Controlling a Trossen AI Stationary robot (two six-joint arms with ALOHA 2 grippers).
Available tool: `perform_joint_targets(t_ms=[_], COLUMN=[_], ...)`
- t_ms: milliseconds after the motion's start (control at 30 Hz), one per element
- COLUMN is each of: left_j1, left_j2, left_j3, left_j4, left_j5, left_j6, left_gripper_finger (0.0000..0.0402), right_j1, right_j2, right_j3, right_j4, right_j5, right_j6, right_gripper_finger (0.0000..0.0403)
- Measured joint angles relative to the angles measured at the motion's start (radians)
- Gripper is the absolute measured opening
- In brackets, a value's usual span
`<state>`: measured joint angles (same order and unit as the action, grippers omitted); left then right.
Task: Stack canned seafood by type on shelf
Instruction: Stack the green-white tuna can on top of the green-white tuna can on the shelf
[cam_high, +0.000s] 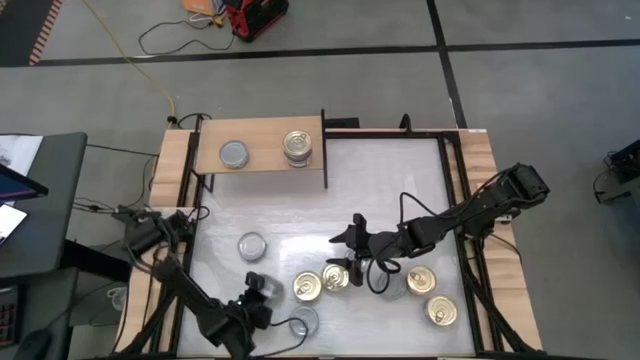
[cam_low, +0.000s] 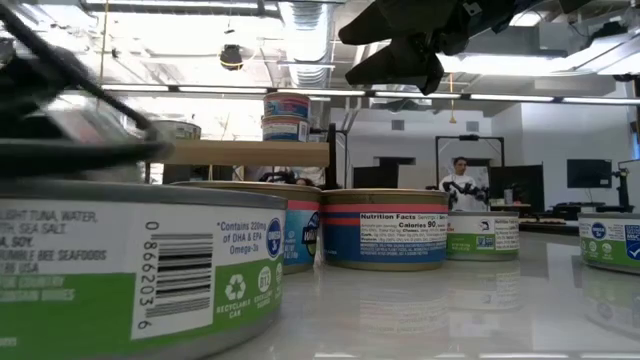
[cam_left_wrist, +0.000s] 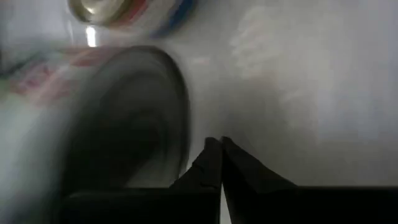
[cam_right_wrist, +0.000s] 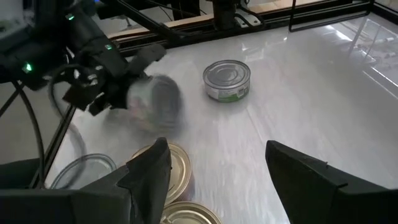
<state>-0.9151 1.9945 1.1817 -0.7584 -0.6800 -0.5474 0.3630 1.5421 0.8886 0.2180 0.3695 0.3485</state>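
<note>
A glossy white table (cam_high: 330, 190) stands on grey floor, with a bright workshop behind it. Short round tins (cam_high: 307, 288), gold- or silver-lidded, lie scattered; three sit on the wooden shelf (cam_high: 265, 155). The left gripper (cam_left_wrist: 219, 163) is clenched empty beside a blurred tin (cam_right_wrist: 152, 102). The right gripper (cam_right_wrist: 214, 163) hangs open above gold tins.
</note>
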Motion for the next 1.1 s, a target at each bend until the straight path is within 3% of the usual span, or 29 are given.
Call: perform_joint_targets(t_ms=[500,733,867,1100], left_j1=[0.02,0.014,0.014,0.056], left_j2=[-0.011,-0.079,-0.127,-0.176], left_j3=[0.013,0.016,0.017,0.019], left_j4=[0.008,-0.053,-0.051,-0.052], left_j5=[0.0,-0.009,0.055,0.032], left_j6=[-0.121,-0.144,-0.094,0.013], left_gripper_finger=[0.0001,0.0,0.0,0.0026], right_j1=[0.005,0.024,0.02,0.013], right_j2=[0.0,0.0,0.0,0.0], right_j3=[0.0,0.0,0.0,0.0], right_j4=[0.007,0.003,-0.001,0.008], right_j5=[0.002,0.0,0.0,-0.001], right_j6=[0.0,-0.043,-0.042,-0.036], right_gripper_finger=[0.0286,0.0286,0.0286,0.0286])
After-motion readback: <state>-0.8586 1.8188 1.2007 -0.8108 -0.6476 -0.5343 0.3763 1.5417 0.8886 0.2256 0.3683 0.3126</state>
